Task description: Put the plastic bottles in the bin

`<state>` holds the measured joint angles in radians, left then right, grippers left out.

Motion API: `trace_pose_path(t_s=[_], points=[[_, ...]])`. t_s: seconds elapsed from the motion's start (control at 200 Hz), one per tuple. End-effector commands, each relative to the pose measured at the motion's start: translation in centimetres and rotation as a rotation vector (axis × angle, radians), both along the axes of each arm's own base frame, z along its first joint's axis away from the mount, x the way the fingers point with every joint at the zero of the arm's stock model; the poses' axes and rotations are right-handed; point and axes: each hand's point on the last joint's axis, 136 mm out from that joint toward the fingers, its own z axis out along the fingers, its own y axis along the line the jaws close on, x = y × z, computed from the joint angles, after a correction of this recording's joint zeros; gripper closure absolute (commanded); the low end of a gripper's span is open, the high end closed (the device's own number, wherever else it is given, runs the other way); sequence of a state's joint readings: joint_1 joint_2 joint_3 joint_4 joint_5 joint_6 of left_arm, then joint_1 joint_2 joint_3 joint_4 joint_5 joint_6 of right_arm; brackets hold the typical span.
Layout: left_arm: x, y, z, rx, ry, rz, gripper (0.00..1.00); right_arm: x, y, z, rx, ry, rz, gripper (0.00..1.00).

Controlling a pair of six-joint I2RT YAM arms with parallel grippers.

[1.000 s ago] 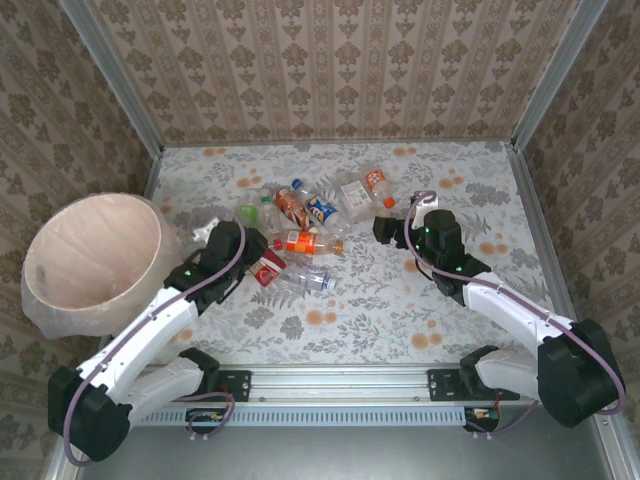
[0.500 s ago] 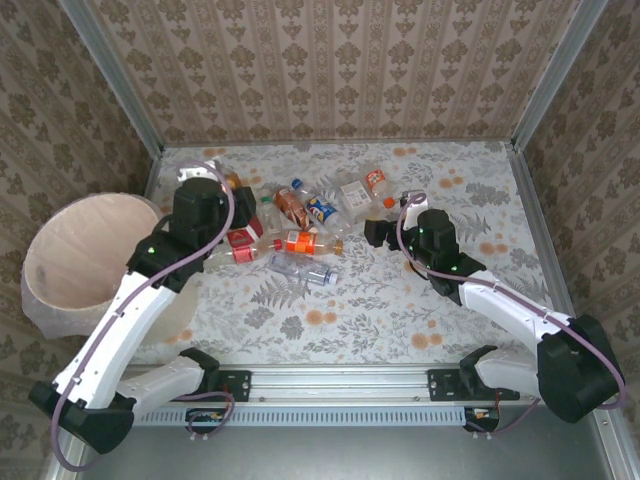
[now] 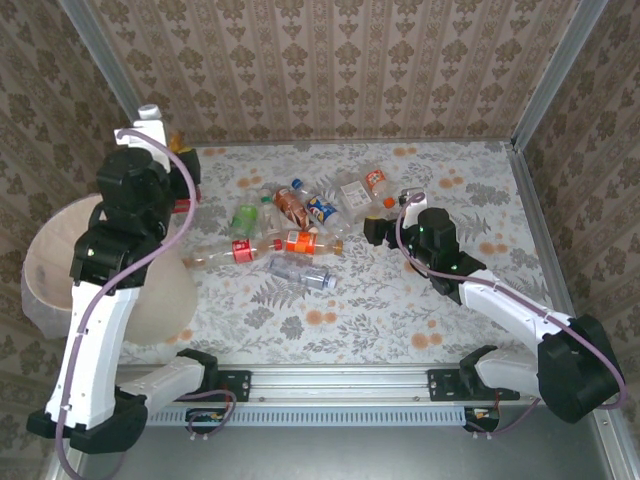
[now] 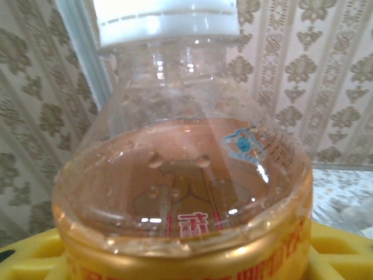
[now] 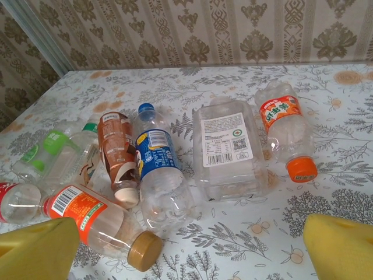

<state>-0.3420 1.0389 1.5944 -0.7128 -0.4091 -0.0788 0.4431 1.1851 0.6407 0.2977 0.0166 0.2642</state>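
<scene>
- A clear plastic bottle with a white cap and yellow label (image 4: 180, 175) is gripped between the yellow left fingers (image 4: 344, 251). It stands upright, cap on top.
- In the overhead view this bottle (image 3: 148, 112) is held high at the far left corner, next to the wallpapered wall.
- The large round pale pink-beige bin (image 3: 45, 265) sits at the left edge, below the raised left arm, which hides part of it.
- The other plastic bottles (image 3: 290, 225) lie in a loose cluster on the middle of the floral-patterned counter (image 3: 380, 300).
- They include a blue-labelled bottle (image 5: 154, 169), a brown-labelled one (image 5: 116, 154), an orange-labelled one with a gold cap (image 5: 87, 219), and one with an orange cap (image 5: 285, 131).
- The yellow right fingers (image 5: 341, 248) are spread wide and hold nothing. They sit low, just to the right of the cluster.
</scene>
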Motion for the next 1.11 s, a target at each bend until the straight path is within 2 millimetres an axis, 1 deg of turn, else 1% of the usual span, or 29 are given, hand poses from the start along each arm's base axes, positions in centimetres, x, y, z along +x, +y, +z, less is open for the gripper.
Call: trace_pose_path(t_s=[0.0,0.13,0.165,0.28,0.35,0.44,0.515,0.615,0.665,0.72,0.83,0.87,0.905,0.955,0.98,1.04,1.1], points=[[-0.2,1.7,2.0,0.084,-0.032,0.022,0.43,0.5,0.8,2.0,0.012,-0.057,0.025,0.00],[0.1,4.5,3.2,0.090,-0.049,0.092,0.44,0.5,0.8,2.3,0.005,-0.066,0.031,0.00],[0.3,4.9,3.3,0.094,-0.048,0.092,0.44,0.6,0.8,2.4,0.005,-0.070,0.032,0.00],[0.5,7.9,3.1,0.142,-0.022,0.155,0.45,0.6,0.8,2.4,-0.003,-0.076,0.033,0.00],[0.6,9.6,2.3,0.160,0.010,0.172,0.45,0.6,0.9,2.5,-0.010,-0.079,0.037,0.00],[0.4,12.9,0.7,0.170,0.051,0.227,0.45,0.8,1.1,2.7,-0.028,-0.083,0.051,0.00],[-0.1,16.1,-0.9,0.208,0.091,0.324,0.46,0.9,1.3,3.0,-0.037,-0.091,0.060,0.00],[-1.4,20.8,-3.0,0.232,0.161,0.530,0.47,1.2,1.6,3.3,-0.040,-0.098,0.070,0.00],[-2.0,22.2,-4.3,0.210,0.195,0.595,0.46,1.4,1.7,3.4,-0.040,-0.098,0.074,0.00],[-2.0,23.0,-5.6,0.182,0.203,0.612,0.45,1.5,1.9,3.6,-0.039,-0.099,0.080,0.00],[-1.6,24.0,-8.3,0.134,0.224,0.642,0.39,1.6,2.1,3.7,-0.032,-0.099,0.084,0.00],[-1.3,24.1,-9.3,0.123,0.243,0.634,0.34,1.6,2.1,3.7,-0.029,-0.098,0.085,0.00],[-1.2,24.2,-9.9,0.119,0.260,0.638,0.28,1.5,2.1,3.7,-0.029,-0.096,0.086,0.00],[-1.5,24.7,-10.1,0.110,0.272,0.671,0.15,1.4,2.0,3.6,-0.031,-0.093,0.085,0.00],[-1.7,24.8,-10.0,0.107,0.270,0.688,0.10,1.3,1.9,3.5,-0.032,-0.091,0.082,0.00],[-2.1,24.9,-9.4,0.105,0.254,0.714,0.06,1.2,1.7,3.5,-0.036,-0.092,0.075,0.00],[-2.6,24.9,-8.7,0.098,0.235,0.729,0.03,1.0,1.5,3.4,-0.036,-0.092,0.070,0.00]])
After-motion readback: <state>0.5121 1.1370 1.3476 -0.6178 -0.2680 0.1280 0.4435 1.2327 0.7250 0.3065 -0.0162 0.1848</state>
